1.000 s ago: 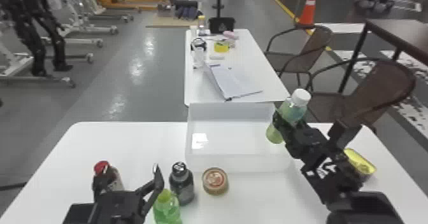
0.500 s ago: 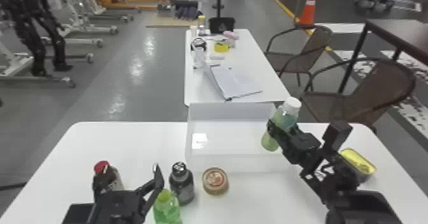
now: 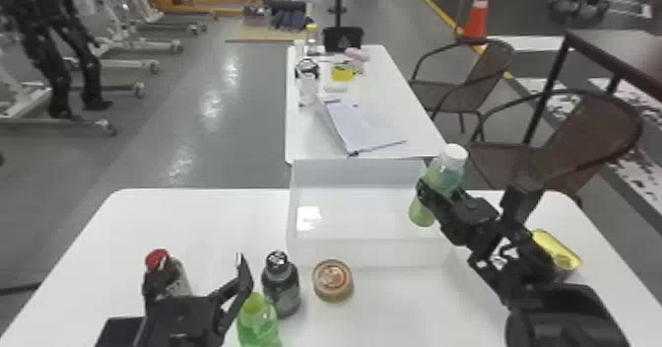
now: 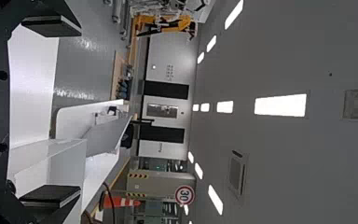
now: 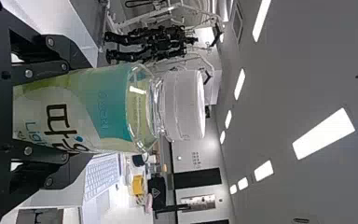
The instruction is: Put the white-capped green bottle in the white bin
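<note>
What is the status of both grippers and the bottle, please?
Right gripper shut on green bottle, tilted, at right side of white bin. Left gripper open, empty. Round container near bin, likely not in the way.

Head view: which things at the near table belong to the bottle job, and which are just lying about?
Job:
- white-capped green bottle
- right tool, holding that bottle
- white bin

Lying about:
- red-capped bottle
- dark bottle
- green-capped bottle
- round lidded container
- yellow-topped container, partly behind the right arm
</note>
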`<action>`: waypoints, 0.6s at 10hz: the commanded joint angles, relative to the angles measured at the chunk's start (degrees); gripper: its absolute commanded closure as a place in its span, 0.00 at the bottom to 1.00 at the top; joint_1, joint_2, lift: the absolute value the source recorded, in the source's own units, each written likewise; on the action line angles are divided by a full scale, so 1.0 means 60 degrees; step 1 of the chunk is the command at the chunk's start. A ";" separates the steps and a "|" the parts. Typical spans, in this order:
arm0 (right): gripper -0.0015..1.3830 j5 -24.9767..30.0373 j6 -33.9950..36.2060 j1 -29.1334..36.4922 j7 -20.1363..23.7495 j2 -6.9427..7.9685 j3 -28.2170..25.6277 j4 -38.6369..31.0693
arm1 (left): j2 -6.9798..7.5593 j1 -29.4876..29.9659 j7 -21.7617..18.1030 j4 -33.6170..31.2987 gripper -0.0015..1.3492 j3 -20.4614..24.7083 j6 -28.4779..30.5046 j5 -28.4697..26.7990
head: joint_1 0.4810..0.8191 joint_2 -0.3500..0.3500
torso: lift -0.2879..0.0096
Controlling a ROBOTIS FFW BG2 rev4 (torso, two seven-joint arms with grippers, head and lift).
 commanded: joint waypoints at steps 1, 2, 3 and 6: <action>0.57 0.0004 -0.0026 -0.0085 -0.0001 -0.0030 0.0000 0.0127 | -0.0025 0.0000 0.0001 0.0019 0.08 0.0000 -0.0028 0.0023 | 0.20 0.50 | 0.63; 0.53 0.0004 -0.0056 -0.0100 -0.0001 -0.0030 0.0000 0.0171 | -0.0025 0.0000 0.0001 0.0034 0.08 0.0000 -0.0057 0.0023 | 0.20 0.50 | 0.63; 0.39 -0.0011 -0.0085 -0.0100 -0.0001 -0.0030 -0.0014 0.0215 | -0.0025 0.0000 0.0001 0.0034 0.08 0.0000 -0.0072 0.0023 | 0.20 0.50 | 0.63; 0.23 -0.0040 -0.0114 -0.0085 -0.0001 -0.0030 -0.0073 0.0259 | -0.0025 0.0000 0.0001 0.0048 0.08 -0.0015 -0.0086 0.0023 | 0.20 0.50 | 0.63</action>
